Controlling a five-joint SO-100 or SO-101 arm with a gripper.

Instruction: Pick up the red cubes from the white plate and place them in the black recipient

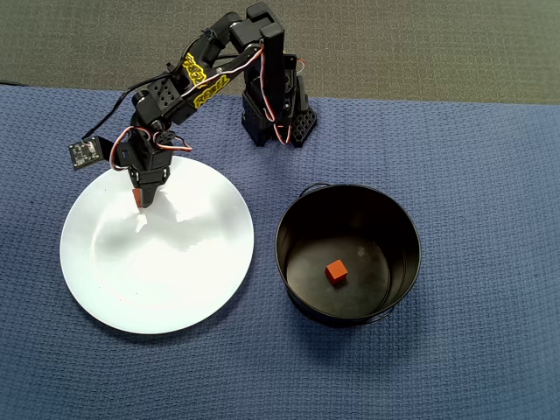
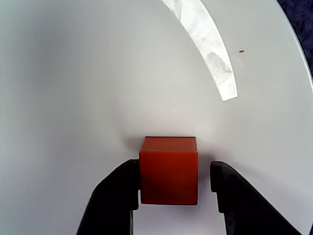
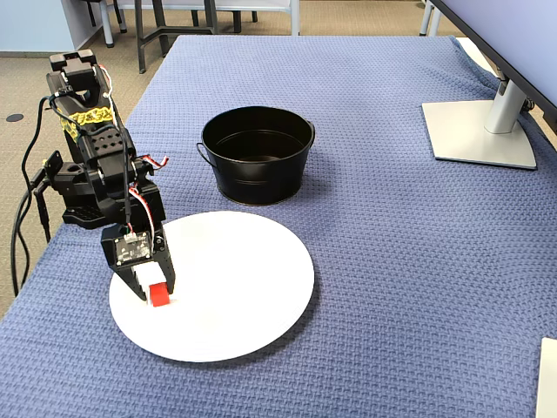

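Note:
One red cube (image 2: 168, 171) rests on the white plate (image 2: 98, 73) between the fingers of my gripper (image 2: 174, 171). The left finger touches the cube's side; the right finger stands a small gap off, so the gripper is open around it. In the overhead view the gripper (image 1: 140, 199) is at the upper left of the plate (image 1: 175, 280), and only a sliver of the cube (image 1: 137, 200) shows. The fixed view shows the cube (image 3: 158, 293) at the plate's left edge (image 3: 244, 296). A second red cube (image 1: 336, 272) lies on the bottom of the black pot (image 1: 404, 229).
The pot (image 3: 257, 170) stands just beside the plate on a blue woven cloth (image 1: 472, 175). The arm's base (image 1: 276, 122) is at the cloth's far edge. A monitor stand (image 3: 479, 131) sits at the right in the fixed view.

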